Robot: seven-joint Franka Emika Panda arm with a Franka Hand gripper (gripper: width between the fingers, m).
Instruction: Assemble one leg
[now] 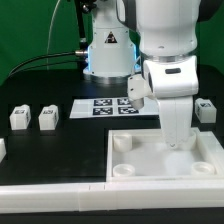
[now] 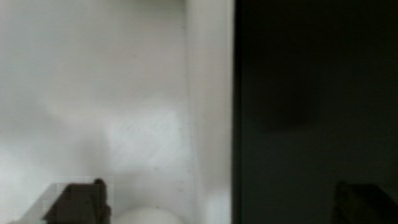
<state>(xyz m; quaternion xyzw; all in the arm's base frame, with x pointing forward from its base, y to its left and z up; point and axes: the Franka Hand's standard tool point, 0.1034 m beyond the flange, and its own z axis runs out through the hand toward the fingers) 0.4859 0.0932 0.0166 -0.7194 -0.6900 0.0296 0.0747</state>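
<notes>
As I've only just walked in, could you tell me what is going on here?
The arm reaches down over the back edge of the large white panel, its gripper open and holding nothing. Two legs stand apart at the exterior view's left and another at its right, all untouched. The panel's sockets that show are empty.

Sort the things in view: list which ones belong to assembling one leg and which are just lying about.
For the job:
- small chunky white plastic legs with black-and-white tags
- large white square panel with round corner sockets
- gripper, fingers apart

Lying about:
- thin flat white marker board
</notes>
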